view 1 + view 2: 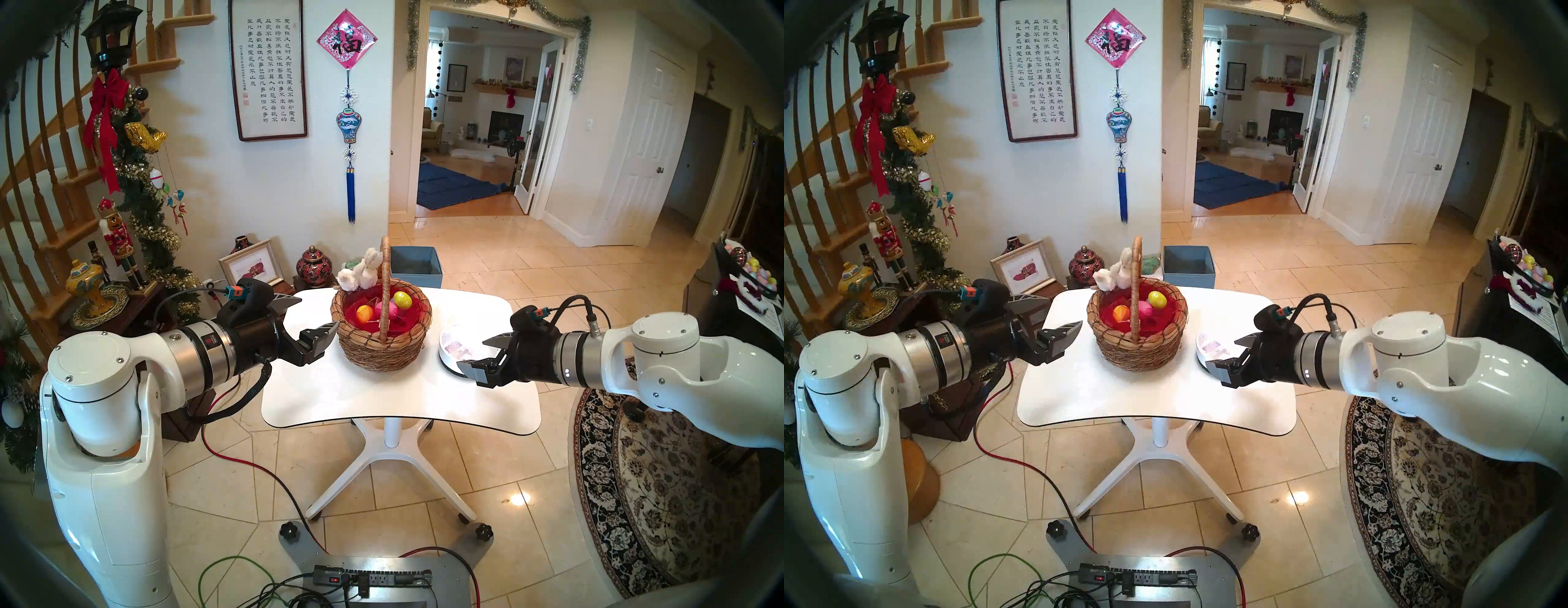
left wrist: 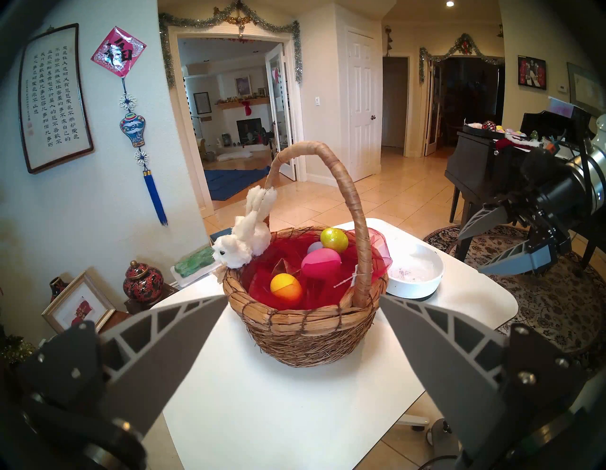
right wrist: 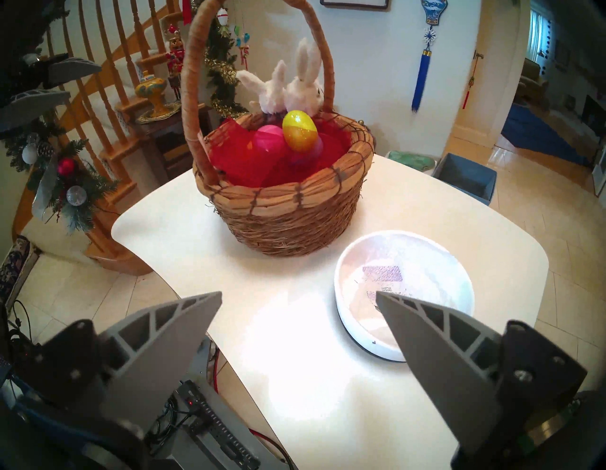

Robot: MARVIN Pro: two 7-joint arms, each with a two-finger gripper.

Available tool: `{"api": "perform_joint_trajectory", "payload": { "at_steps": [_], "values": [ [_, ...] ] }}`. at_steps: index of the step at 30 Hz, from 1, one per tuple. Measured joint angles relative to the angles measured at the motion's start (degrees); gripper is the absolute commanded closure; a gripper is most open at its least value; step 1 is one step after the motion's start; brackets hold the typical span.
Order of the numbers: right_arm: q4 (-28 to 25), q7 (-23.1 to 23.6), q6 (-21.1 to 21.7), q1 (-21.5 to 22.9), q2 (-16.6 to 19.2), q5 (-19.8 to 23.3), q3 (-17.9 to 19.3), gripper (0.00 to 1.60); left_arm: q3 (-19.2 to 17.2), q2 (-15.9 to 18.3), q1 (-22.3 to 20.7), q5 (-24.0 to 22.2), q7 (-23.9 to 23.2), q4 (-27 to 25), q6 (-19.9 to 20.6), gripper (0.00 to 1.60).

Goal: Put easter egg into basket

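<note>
The woven basket with a tall handle, red lining and a white plush bunny stands mid-table. Several easter eggs lie inside it: a yellow egg, a pink egg and an orange egg show best. My left gripper hovers open just left of the basket, holding nothing. At the basket's right, my right gripper is open and empty, over the near edge of a white bowl. In the wrist views both the left gripper and the right gripper show wide-spread fingers.
The white table stands on a pedestal base. A blue square box sits behind it on the floor. A side table with vases and a picture frame is at the left. A dark piano with a tray of eggs is at the right.
</note>
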Motion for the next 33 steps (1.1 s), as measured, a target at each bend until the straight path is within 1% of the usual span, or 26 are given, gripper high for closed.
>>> {"api": "perform_joint_trajectory", "payload": {
  "at_steps": [7,18,24,25,30,33],
  "values": [
    [1.66,2.49,-5.19,-2.05,0.36,-1.23,-0.71,0.00,0.00,0.00,0.00,0.00,0.00,0.01,0.00,0.00],
    [5.22,8.24,-15.32,-3.96,0.72,-3.84,-0.22,0.00,-0.01,0.00,0.00,0.00,0.00,0.02,0.00,0.00],
    [7.33,12.72,-20.77,-4.92,0.86,-5.09,0.22,0.00,-0.01,0.00,0.00,0.00,0.00,0.02,0.00,0.00],
    [7.88,14.00,-22.12,-5.18,0.87,-5.34,0.32,0.00,-0.01,0.00,0.00,-0.02,0.00,0.02,0.00,0.00],
    [9.60,18.14,-26.06,-5.97,0.92,-6.02,0.65,0.00,-0.01,0.00,0.00,-0.02,0.00,0.02,0.00,0.00],
    [10.95,21.38,-28.88,-6.59,0.96,-6.37,0.98,0.00,-0.01,0.00,0.00,-0.01,0.00,0.02,0.00,0.00]
  ]
}}
